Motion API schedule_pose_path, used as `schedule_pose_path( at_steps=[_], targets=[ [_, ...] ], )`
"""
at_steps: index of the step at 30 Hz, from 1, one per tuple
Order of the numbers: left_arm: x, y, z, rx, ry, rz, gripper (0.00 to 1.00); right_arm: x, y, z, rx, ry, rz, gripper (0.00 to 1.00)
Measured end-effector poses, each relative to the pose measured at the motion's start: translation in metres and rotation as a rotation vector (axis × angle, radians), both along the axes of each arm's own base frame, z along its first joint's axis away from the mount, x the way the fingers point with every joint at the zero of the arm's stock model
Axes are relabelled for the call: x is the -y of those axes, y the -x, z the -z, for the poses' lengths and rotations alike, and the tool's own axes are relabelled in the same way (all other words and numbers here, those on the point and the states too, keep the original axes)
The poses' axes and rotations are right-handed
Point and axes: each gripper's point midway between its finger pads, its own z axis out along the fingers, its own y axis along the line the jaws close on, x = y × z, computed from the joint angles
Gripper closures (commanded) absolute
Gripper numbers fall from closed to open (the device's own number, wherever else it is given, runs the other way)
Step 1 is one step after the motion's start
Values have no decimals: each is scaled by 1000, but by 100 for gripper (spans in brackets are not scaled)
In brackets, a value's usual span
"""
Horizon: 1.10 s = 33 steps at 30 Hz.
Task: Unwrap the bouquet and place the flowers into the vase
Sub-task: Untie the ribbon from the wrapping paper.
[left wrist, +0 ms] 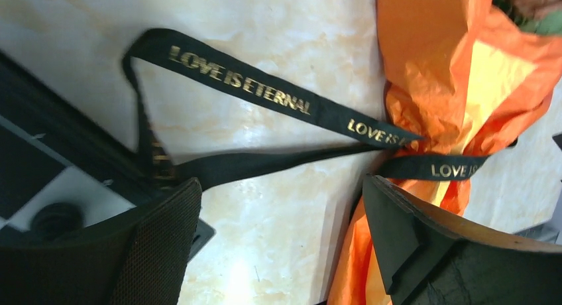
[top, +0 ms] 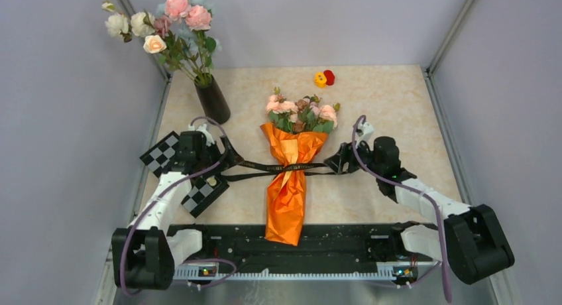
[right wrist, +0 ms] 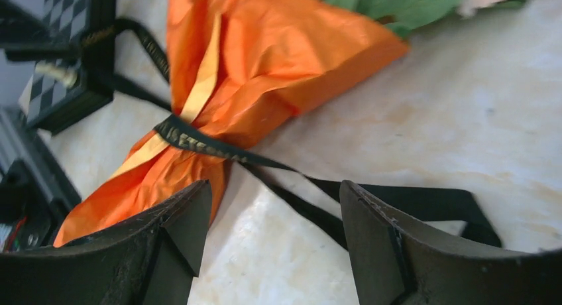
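Note:
The bouquet lies flat in the middle of the table, its orange paper cone [top: 289,185] pointing toward the arms and the pink and peach flowers [top: 301,111] at its far end. A black ribbon [top: 265,167] is still tied round the cone's waist, its ends spread to both sides. My left gripper [top: 229,160] sits open at the left ribbon end; in its wrist view the gripper [left wrist: 281,209] holds nothing, with the ribbon [left wrist: 265,96] slack beyond it. My right gripper [top: 336,163] is open at the right end, seen as [right wrist: 275,199] over loose ribbon [right wrist: 199,142]. The black vase [top: 213,101] stands back left.
A tall white-and-pink flower bunch [top: 166,26] fills the vase. Small yellow and red flower heads [top: 324,77] lie at the back. Checkered plates [top: 161,152] sit by the left wrist. A black rail [top: 344,242] runs along the near edge, and grey walls enclose the table.

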Motion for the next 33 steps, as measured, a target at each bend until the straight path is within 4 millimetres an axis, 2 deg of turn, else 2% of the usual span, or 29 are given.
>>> schedule_pose_path(
  at_steps=[3,6,15,23,29,33],
  targets=[
    [22,4,6,-27,-13,85,6,-29,10,4,-8,21,-132,28],
    [49,6,10,-35,-13,177,8,-42,12,6,-10,31,-201,28],
    [88,-7,37,-91,14,244,10,-66,11,28,-53,80,-307,31],
    [103,-24,51,-103,24,245,20,-79,8,25,-27,93,-348,32],
    [104,-32,58,-101,28,217,25,-87,8,31,-33,101,-371,39],
    [105,-40,58,-76,31,196,27,-88,9,34,-39,103,-375,49]
  ],
)
